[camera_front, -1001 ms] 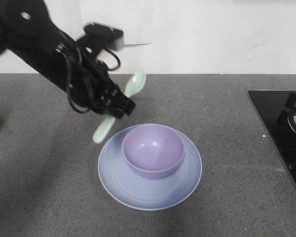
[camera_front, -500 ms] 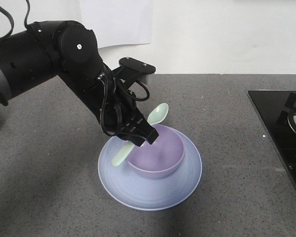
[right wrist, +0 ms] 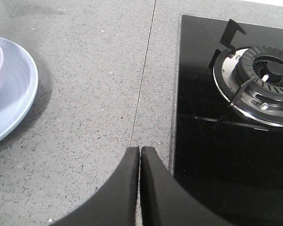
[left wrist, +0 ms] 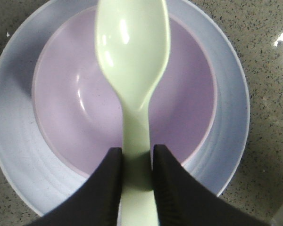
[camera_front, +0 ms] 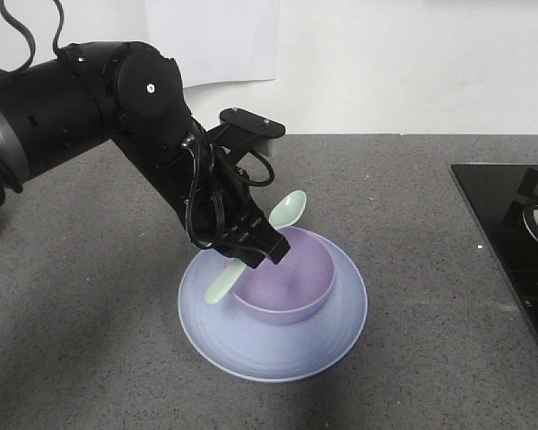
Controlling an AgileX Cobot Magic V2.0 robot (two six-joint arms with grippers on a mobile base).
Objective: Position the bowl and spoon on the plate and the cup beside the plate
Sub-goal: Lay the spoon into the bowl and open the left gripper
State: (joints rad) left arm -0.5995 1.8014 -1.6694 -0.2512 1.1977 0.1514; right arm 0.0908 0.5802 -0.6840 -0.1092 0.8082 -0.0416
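The lavender bowl (camera_front: 287,287) sits in the middle of the pale blue plate (camera_front: 269,349) on the grey counter. My left gripper (camera_front: 255,255) is shut on the handle of the mint-green spoon (camera_front: 285,209), held tilted over the bowl's near-left rim. In the left wrist view the spoon (left wrist: 132,61) points forward over the bowl (left wrist: 75,103) and plate (left wrist: 16,141), with my left gripper (left wrist: 137,157) clamped on its handle. My right gripper (right wrist: 140,150) is shut on nothing above bare counter; the plate's edge (right wrist: 19,94) shows at its left. The cup is out of view.
A black glass hob (camera_front: 511,233) with a gas burner (right wrist: 259,80) lies at the right side of the counter. A white wall with a sheet of paper (camera_front: 224,40) stands behind.
The left arm carried the spoon from above the counter left of the plate, down and right over the bowl. In the last half second it barely moved.
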